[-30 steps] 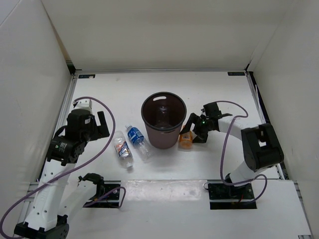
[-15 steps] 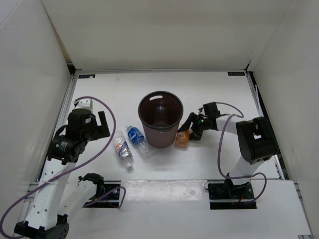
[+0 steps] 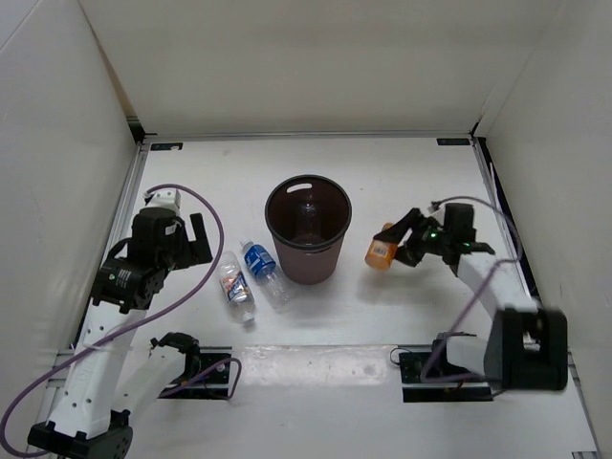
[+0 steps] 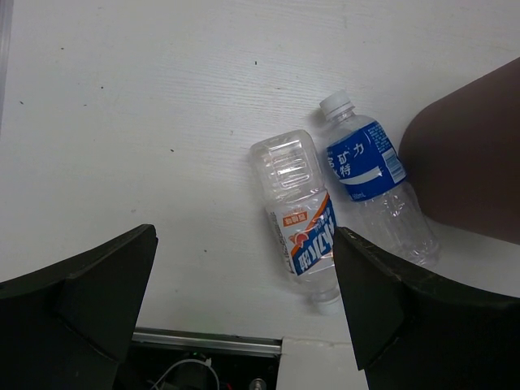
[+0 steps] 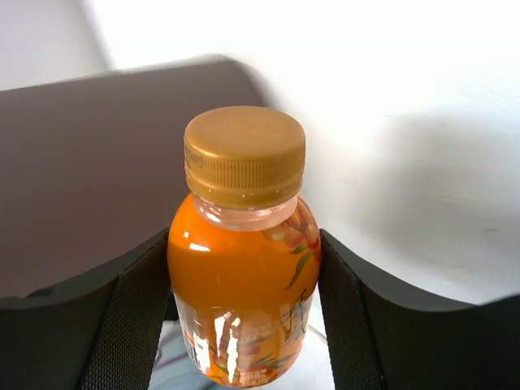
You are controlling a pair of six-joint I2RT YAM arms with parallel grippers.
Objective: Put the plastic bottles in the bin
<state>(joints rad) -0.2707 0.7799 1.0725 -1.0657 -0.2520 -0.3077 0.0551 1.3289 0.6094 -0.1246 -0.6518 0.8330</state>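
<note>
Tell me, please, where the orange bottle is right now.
In the top view, the orange bottle is clamped in the right gripper, right of the bin and apart from it.

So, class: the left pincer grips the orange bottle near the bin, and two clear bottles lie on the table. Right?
No: the right pincer grips the orange bottle, as the right wrist view shows. The rest holds: it is near the bin, and two clear bottles lie on the table.
</note>
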